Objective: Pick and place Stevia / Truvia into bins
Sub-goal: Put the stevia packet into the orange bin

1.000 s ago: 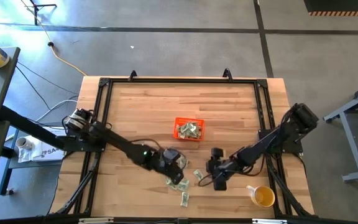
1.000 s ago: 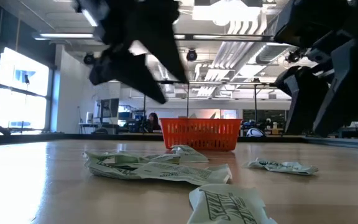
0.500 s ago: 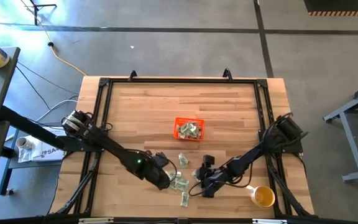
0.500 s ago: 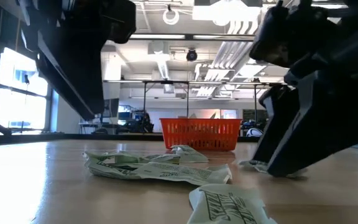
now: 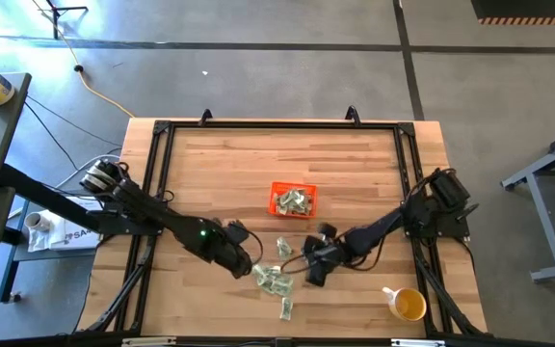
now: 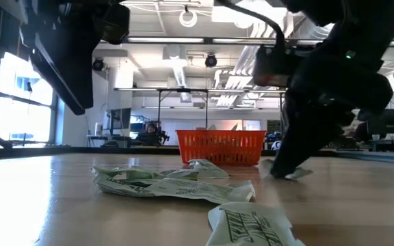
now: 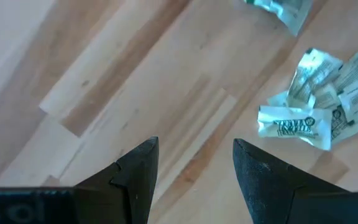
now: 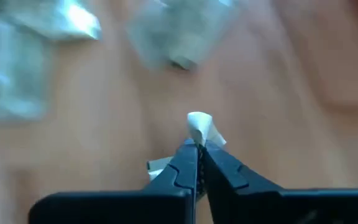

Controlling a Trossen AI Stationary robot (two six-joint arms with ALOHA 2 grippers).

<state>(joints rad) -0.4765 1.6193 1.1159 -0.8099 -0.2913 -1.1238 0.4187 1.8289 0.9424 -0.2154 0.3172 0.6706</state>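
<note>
The orange bin (image 5: 293,185) stands mid-table with several green and white Stevia packets inside. More packets lie loose nearer the front: a small pile (image 5: 276,282), one (image 5: 283,248) beyond it and one (image 5: 285,309) closer to the front edge. My right gripper (image 5: 313,270) is down just right of the pile, shut on a single packet (image 8: 199,122). My left gripper (image 5: 249,267) hangs open over bare wood left of the pile (image 7: 303,118), nothing between its fingers. My right gripper pinches a packet between its two fingertips, and a crumpled white end (image 8: 199,122) sticks out past them. The fingers slant down from the table's right side. In the low view the packet (image 6: 297,173) sits at the table surface; whether it is lifted clear I cannot tell.
A white mug (image 5: 408,305) stands near the front right corner. A black frame (image 5: 277,125) runs around the tabletop. Bare wood lies behind and on both sides of the bin (image 6: 221,147).
My right gripper has gone toward the table's left edge and down onto the lone packet, taking hold of it; the packet has shifted from lying flat. My left gripper has drawn back from over the pile toward the left edge, staying open.
</note>
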